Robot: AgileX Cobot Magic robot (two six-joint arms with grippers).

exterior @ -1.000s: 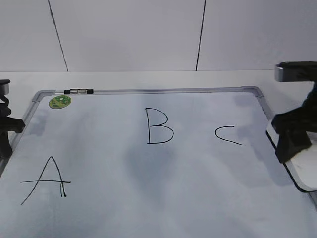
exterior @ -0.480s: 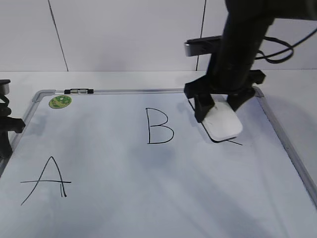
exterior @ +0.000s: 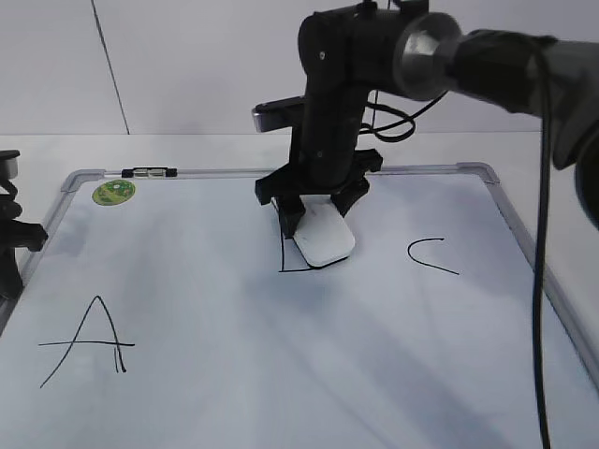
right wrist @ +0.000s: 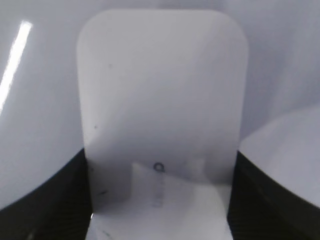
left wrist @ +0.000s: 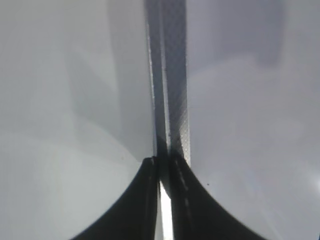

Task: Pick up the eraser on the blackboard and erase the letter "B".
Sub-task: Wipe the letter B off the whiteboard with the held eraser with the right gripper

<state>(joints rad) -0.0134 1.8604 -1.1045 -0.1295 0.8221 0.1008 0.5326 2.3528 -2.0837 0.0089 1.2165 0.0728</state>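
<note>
Nearest the exterior camera, on the lower left of the blackboard (exterior: 309, 374), stands the black letter "A" (exterior: 86, 341), drawn in thin marker on the white, faintly smudged surface. Further in, at the middle of the board, the eraser (exterior: 323, 237) lies flat over the letter "B" (exterior: 288, 262), covering most of it so that only the lower left stroke and bottom line show beside and under the white block. The right gripper (exterior: 314, 210) comes down from above on its dark arm and clamps the eraser by its two long sides; in the right wrist view the eraser (right wrist: 161, 120) fills the picture with a dark finger (right wrist: 40, 200) pressed against each side, and small grey lettering shows near its held end. To the right of the eraser, apart from it, is the black letter "C" (exterior: 430, 254). At the left edge of the board the left gripper (exterior: 9, 238) sits just beside the grey frame; in the left wrist view its fingers (left wrist: 145, 200) are brought together with only a thin bright slit between them, holding nothing, above the frame rail (left wrist: 170, 75). Farthest back, a green round sticker (exterior: 113, 192) sits in the board's far left corner, and a small black-and-clear marker (exterior: 148, 172) rests on the top frame just behind it.
</note>
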